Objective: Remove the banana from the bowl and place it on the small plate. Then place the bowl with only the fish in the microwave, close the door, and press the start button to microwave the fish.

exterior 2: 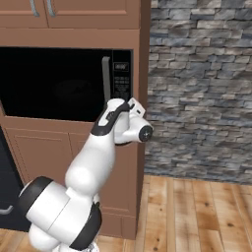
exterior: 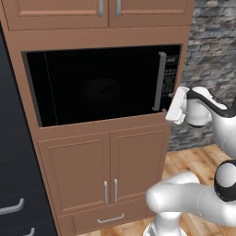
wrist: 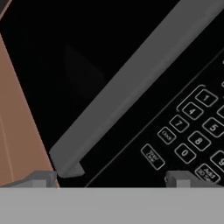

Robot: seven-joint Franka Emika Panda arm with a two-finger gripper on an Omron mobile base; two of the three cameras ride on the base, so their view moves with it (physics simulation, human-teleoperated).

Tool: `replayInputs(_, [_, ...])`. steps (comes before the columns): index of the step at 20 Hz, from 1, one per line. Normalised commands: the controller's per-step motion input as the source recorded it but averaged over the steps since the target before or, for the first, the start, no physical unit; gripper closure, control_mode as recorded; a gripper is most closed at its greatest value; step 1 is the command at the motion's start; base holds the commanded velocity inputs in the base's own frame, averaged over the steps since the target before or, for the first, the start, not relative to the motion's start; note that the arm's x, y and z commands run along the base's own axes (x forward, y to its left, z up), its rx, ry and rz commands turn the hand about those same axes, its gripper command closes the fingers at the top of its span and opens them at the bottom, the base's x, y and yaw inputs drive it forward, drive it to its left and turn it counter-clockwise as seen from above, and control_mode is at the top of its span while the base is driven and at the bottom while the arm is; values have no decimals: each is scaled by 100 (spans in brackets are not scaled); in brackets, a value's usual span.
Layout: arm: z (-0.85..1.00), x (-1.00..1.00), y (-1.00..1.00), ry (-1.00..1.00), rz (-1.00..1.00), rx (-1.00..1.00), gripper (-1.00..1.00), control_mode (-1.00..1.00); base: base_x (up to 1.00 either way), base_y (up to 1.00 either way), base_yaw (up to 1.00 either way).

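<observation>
1. Microwave (exterior: 101, 85) sat built into the brown wooden cabinet column (exterior: 106, 133), black and wide, under two upper cabinet doors (exterior: 60, 11).
2. Door (exterior: 92, 87) was shut flush against the microwave front, glossy black glass, only a faint dim shape visible through it.
3. Grey bar handle (exterior: 160, 80) ran vertically along the door's right edge; in the hand view it crossed the frame as a slanted grey bar (wrist: 135, 92).
4. Button strip (exterior 2: 121, 81) sat just right of the handle; hand view showed the keypad (wrist: 192, 131) close up, with number keys and a few labelled keys too blurred to read.
5. Gripper (wrist: 109, 179) was up near the lower right corner of the microwave, just in front of the handle's bottom end and the button strip.
6. Fingers (wrist: 41, 178) stood spread wide apart, released, with nothing between them; whether they touched the panel could not be told.
7. White hand (exterior: 177, 106) was tilted toward the microwave front, arm (exterior 2: 93, 157) rising from the base below.
8. Lower cabinet doors (exterior: 106, 170) and a drawer (exterior: 110, 217) sat under the microwave.
9. Grey stone wall (exterior 2: 197, 88) stood to the right, wooden floor (exterior 2: 197, 211) beneath.
</observation>
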Motion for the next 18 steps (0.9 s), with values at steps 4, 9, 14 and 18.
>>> replayInputs(4, [0, 26, 0, 0, 0, 0, -100, -100, 0, 0, 0])
replayInputs(9, [-6, 19, -5, 0, 0, 0, -100, -100, 0, 0, 0])
replayInputs(14, [-15, 20, 0, 0, 0, 0, -100, -100, 0, 0, 0])
replayInputs(18, [-19, 24, 0, 0, 0, 0, -100, -100, 0, 0, 0])
